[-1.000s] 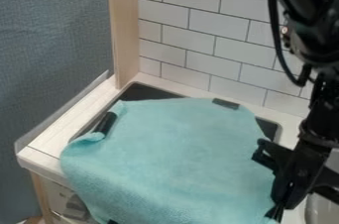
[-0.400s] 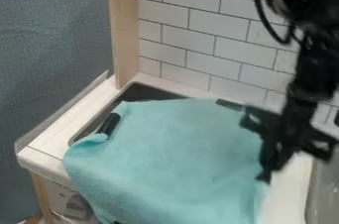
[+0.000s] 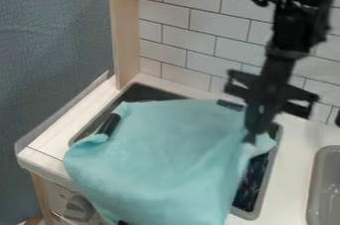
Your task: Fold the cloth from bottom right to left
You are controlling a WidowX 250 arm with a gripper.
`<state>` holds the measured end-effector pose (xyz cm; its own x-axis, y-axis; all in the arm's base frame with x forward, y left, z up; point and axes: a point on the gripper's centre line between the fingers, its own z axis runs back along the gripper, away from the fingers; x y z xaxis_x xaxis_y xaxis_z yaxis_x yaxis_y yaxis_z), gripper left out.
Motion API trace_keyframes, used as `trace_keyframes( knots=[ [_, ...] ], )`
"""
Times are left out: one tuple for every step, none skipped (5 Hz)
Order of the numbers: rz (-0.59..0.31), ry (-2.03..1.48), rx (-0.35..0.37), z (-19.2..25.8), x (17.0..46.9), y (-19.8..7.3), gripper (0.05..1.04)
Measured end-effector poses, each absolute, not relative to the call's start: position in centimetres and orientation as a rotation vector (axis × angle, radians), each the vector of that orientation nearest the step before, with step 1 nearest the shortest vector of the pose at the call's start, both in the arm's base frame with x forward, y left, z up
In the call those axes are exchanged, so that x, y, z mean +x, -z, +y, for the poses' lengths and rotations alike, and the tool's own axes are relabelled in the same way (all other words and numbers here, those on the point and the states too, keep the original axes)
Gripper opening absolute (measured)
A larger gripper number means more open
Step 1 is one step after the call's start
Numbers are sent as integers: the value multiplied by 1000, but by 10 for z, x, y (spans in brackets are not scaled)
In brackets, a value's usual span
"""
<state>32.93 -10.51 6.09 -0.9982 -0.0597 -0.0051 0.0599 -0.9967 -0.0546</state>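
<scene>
Turquoise cloth (image 3: 159, 154) is gathering at my tool (image 3: 250, 142), which is closing narrow on a pinch of its right side, and a small flap is sticking out just right of the fingertips. Over these last frames I am bringing the tool up the view and inward from the lower right, and the cloth's right edge is coming along. Below the tool, the dark cooktop (image 3: 268, 184) is now showing where fabric was lying. I'm judging the fold as only starting: most of the cloth is still spreading flat, left of and below the tool, its lower part hanging over the bench (image 3: 292, 169) front. The next move is calling for a carry leftward, low enough to be laying the layer over rather than dragging the whole piece.

Left of the tool, a black bar (image 3: 110, 124) is sitting by a curled edge of the cloth; just above the tool's tips, a black block (image 3: 230, 105) is resting against the top edge. Either could be snagging the fabric. Farther right, a grey basin (image 3: 314, 184) is sitting well clear of my path, while the tiled wall (image 3: 186, 32) is standing behind the tool, limiting any backward swing.
</scene>
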Motion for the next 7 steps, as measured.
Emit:
trace_keyframes(
  knots=[
    [99, 3052, -31, -81, 337, -58, 55],
    [131, 3058, -68, -65, 339, -50, 55],
    [140, 3024, -82, -41, 341, -46, 55],
    [128, 3008, -112, -25, 339, -33, 55],
    [112, 2977, -129, -8, 335, -17, 55],
    [63, 2974, -143, 0, 329, -9, 72],
    [75, 2974, -144, 1, 329, -8, 226]
  ],
)
